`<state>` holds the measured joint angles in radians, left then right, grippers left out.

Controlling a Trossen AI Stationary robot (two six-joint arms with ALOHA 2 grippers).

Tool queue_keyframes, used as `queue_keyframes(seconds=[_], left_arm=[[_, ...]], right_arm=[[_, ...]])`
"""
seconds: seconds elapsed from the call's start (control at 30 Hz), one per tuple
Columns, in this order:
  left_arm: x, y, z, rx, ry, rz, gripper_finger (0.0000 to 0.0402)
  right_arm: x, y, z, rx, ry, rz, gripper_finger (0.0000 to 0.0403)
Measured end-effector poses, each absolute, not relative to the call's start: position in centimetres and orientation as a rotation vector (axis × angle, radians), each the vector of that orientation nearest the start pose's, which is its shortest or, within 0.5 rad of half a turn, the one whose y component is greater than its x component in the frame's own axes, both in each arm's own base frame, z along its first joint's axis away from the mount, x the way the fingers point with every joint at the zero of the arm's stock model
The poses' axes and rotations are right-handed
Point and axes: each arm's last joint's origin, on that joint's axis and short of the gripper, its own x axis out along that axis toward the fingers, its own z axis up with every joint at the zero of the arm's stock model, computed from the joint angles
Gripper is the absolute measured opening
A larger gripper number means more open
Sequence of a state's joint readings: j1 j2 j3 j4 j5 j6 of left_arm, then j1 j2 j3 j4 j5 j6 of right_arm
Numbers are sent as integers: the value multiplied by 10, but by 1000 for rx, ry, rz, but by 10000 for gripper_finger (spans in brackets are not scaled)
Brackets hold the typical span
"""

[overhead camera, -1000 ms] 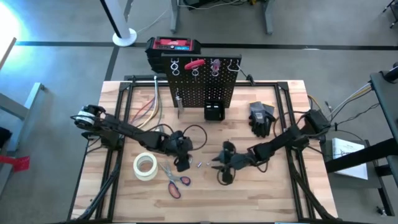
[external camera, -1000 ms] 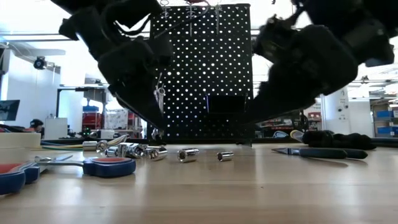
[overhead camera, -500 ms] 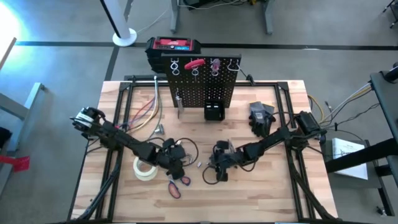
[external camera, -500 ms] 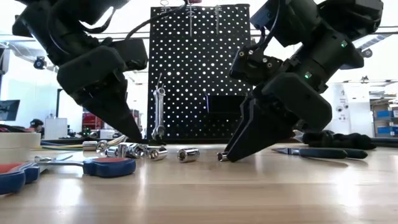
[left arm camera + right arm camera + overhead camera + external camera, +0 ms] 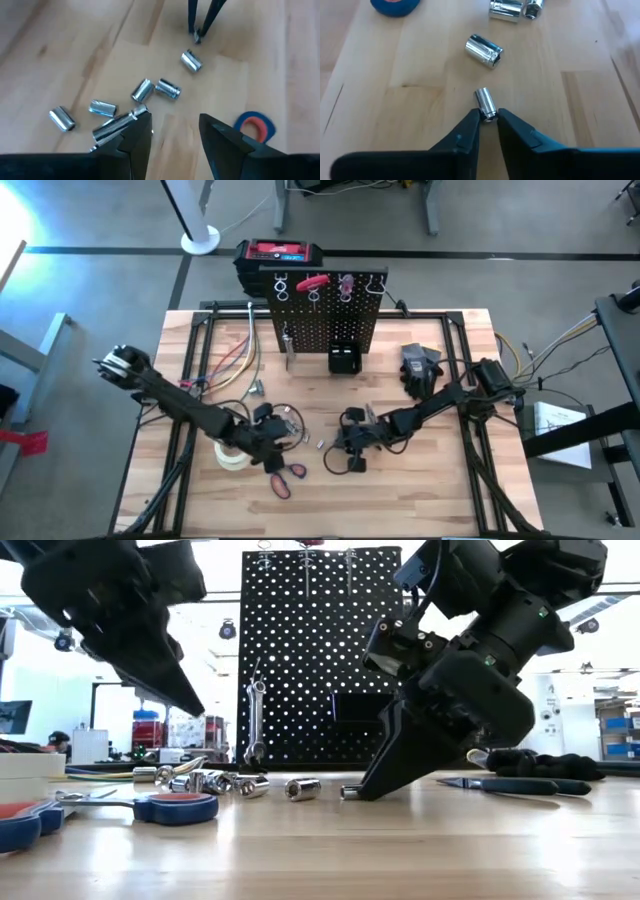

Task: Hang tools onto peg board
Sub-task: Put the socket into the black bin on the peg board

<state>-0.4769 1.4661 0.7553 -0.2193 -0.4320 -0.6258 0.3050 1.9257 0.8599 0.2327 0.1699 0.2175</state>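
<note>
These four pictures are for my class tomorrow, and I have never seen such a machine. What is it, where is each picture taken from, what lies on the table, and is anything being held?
It is a robot with two dark jointed arms at a wooden table.

One camera looks straight down, one sits at table height, and one rides on each wrist.

An upright black perforated peg board stands at the back, some tools already hanging on it. Small shiny silver sockets, red-and-blue-handled scissors and a white tape roll lie on the wood.

The right gripper touches the table, its fingers pinching the end of one small silver socket. The left gripper hangs open above the other sockets, holding nothing.
</note>
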Motion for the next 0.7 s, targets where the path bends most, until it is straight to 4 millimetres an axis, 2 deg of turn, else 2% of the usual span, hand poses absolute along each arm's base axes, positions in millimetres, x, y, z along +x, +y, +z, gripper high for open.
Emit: queue_keyframes(seconds=[0.13,0.3,0.53,0.6,0.7], left_arm=[[235,-115,186,-209,766,196,155],[220,-114,192,-239,720,212,155],[212,-118,193,-244,682,226,155],[212,-119,192,-254,678,231,155],[211,-118,188,-254,676,255,155]], right_arm=[[339,101,95,-8,813,43,52],[345,102,98,-30,804,50,79],[347,100,99,-48,803,83,111],[348,99,99,-42,805,92,106],[348,99,99,-38,805,103,69]])
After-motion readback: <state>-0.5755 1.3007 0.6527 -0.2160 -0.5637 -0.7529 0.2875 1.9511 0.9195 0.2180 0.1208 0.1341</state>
